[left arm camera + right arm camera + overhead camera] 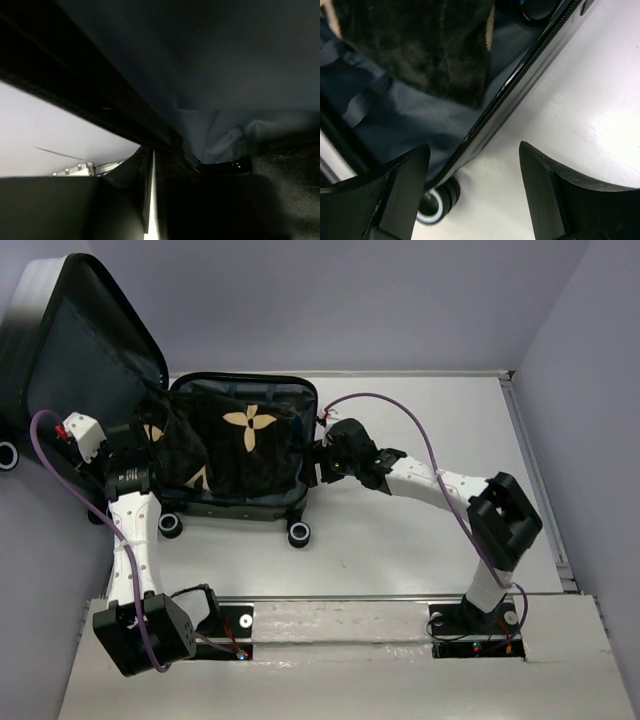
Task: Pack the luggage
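Blanket point(250, 435) lies inside the luggage point(245, 508), so shutting its lid point(80, 350) looks next; right pincer point(473, 147) stands apart at the rim, while the left pincer point(86, 447) beside the lid is closed

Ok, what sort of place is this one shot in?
Probably a lab robot workcell: plain partition walls box in a white table, with two robot arms bolted at its edge, working on an open suitcase.

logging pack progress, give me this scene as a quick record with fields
luggage: open on the table, lid raised at left
blanket: black with tan flowers, lying in the base
left pincer: at the luggage's left side, closed
right pincer: open, at the luggage's right rim, holding nothing
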`<state>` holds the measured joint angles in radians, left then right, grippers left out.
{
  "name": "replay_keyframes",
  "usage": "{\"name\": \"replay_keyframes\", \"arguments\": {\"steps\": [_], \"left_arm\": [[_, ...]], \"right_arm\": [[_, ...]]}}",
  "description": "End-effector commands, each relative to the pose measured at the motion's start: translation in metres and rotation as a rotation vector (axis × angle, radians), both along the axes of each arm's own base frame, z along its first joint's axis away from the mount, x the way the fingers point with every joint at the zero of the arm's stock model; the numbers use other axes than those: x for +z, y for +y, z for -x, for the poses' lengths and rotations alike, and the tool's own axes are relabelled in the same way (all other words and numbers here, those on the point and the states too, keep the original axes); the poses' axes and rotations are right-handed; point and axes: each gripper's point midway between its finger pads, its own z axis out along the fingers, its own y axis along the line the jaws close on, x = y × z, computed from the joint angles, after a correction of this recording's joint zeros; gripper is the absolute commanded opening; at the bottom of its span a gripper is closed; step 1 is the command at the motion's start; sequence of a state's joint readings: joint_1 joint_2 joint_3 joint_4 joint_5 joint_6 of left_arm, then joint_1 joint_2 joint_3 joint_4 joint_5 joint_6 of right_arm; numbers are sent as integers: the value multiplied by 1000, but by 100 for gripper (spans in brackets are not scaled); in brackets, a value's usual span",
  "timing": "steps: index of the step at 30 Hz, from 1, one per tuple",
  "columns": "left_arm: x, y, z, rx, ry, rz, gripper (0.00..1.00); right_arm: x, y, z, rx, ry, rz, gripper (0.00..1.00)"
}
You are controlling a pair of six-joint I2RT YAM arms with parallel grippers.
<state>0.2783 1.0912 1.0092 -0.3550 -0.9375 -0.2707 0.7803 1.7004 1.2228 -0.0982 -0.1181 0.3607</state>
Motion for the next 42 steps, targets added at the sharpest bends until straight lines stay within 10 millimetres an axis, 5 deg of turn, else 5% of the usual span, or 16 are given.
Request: {"name": "replay_keyframes", "arguments": {"steps": [1,4,6,7,10,11,16,21,24,27,28,31,36,40,42], "left_arm": [[36,7,-14,37,-192,-63,8],[34,-1,-20,6,-190,-63,6],[31,-7,-22,-19,-192,-62,6],[30,-14,-26,-45,-188,-64,6],[28,-36,-30,-101,-180,-91,6],[27,-41,-31,-115,-181,-93,6],[18,-84,-36,-233,-195,-100,6],[22,-154,-47,-446,-212,-98,6],[30,-169,-46,-491,-210,-78,6],[34,-162,-36,-458,-200,-53,8],[39,-149,-27,-431,-177,-36,33],[39,-136,-12,-407,-276,66,68],[43,-55,18,-189,-306,31,79],[22,-23,19,-54,-274,53,84],[31,-13,17,-19,-268,10,84]], "right_arm": [[9,16,-33,-96,3,-16,78],[-7,24,-35,-97,49,-21,76],[-16,23,-37,-119,62,-11,66],[-17,23,-38,-130,63,-18,45],[-25,17,-38,-160,69,-10,11],[-25,17,-37,-161,70,-11,8],[-25,10,-33,-171,61,-21,7],[-26,11,-27,-160,77,-37,7],[-30,10,-24,-162,92,-41,7],[-31,7,-26,-165,95,-44,7],[-30,8,-26,-162,93,-45,7],[-27,11,-25,-150,95,-57,7],[-24,16,-23,-122,104,-71,7],[-23,20,-21,-92,106,-78,7],[-23,21,-20,-78,103,-77,7]]}}
